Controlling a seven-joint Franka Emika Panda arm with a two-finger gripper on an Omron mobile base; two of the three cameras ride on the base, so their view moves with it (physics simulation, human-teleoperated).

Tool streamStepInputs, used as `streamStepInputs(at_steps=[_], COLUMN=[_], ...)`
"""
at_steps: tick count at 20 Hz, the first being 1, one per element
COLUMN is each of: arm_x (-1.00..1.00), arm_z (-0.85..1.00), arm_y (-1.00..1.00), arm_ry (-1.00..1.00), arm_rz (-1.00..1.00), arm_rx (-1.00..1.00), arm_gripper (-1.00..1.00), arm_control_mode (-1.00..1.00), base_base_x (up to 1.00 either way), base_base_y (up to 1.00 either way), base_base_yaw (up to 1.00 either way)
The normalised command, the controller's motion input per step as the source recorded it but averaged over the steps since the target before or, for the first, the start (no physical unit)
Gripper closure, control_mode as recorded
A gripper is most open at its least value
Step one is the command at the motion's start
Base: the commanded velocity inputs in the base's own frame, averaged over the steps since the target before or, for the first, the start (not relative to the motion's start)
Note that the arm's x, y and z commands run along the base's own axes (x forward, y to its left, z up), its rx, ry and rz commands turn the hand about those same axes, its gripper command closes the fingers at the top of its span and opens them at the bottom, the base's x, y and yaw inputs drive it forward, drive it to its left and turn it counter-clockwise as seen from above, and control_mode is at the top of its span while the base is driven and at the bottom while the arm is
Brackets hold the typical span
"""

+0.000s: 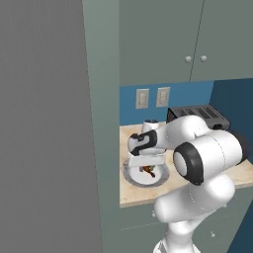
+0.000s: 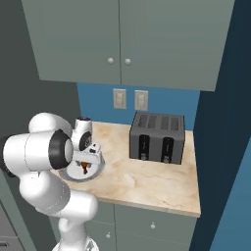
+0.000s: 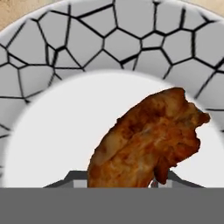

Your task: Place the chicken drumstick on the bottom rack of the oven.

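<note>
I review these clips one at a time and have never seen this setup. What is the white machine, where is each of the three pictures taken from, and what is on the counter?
The white machine is a rendered robot arm on a mobile base. Two pictures come from cameras on the base, behind the arm to its left and right; the third looks along the hand itself.

The arm reaches over a pale stone counter. Its pincer hangs just above a round plate with a grey crackled rim. On the plate's white middle is the chicken drumstick, glossy and reddish-brown. In the hand picture it fills the space right by the fingertips, but whether the pincer has closed on it cannot be told.

Further right stands a dark toaster, below two wall sockets and grey cupboards.
</note>
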Motion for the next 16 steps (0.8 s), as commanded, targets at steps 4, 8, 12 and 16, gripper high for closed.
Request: streamStepInputs(at_steps=[4, 8, 12, 16], arm_x=[-0.03, -0.2, -0.36, -0.56], arm_z=[0.06, 0.57, 0.98, 1.0], arm_y=[-0.05, -0.13, -0.06, 0.0], arm_ry=[0.0, 0.0, -0.01, -0.04], arm_rz=[-0.06, -0.11, -0.1, -0.05], arm_rx=[0.0, 0.0, -0.04, -0.06], arm_gripper=[1.0, 1.0, 1.0, 1.0], arm_control_mode=[-1.0, -1.0, -1.0, -1.0], base_base_x=[0.0, 0.0, 0.0, 0.0], base_base_y=[0.0, 0.0, 0.0, 0.0], base_base_yaw=[0.0, 0.0, 0.0, 0.0])
